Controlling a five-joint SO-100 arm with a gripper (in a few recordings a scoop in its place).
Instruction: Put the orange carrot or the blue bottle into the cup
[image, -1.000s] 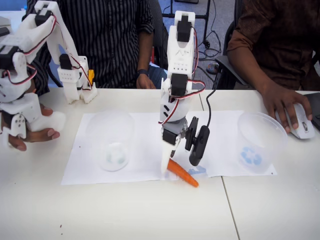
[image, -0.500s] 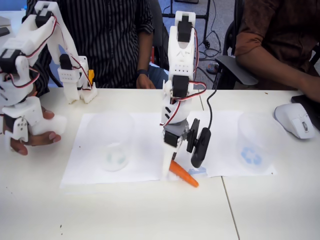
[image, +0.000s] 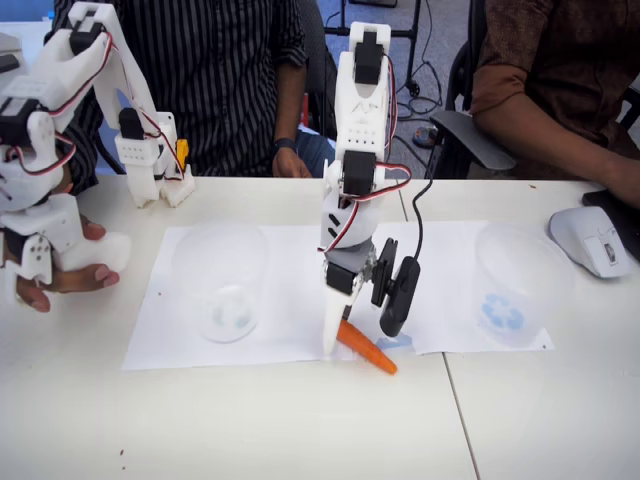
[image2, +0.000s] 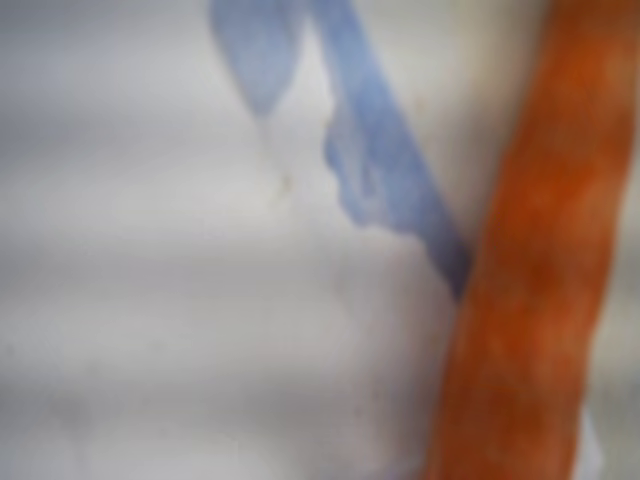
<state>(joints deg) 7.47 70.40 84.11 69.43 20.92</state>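
Gripper (image: 343, 335) is lowered onto the carrot (image: 367, 348), lying on paper (image: 170, 335) between two cups; whether it is clamped cannot be told. Nothing is yet placed in the cup (image: 222, 282); lifting and delivery remain.

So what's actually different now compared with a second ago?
The person's hand on the right let go of the mouse and pulled back. The gripper barely moved, down at the orange carrot's thick end. The carrot, the cup and the other clear cup stayed put.
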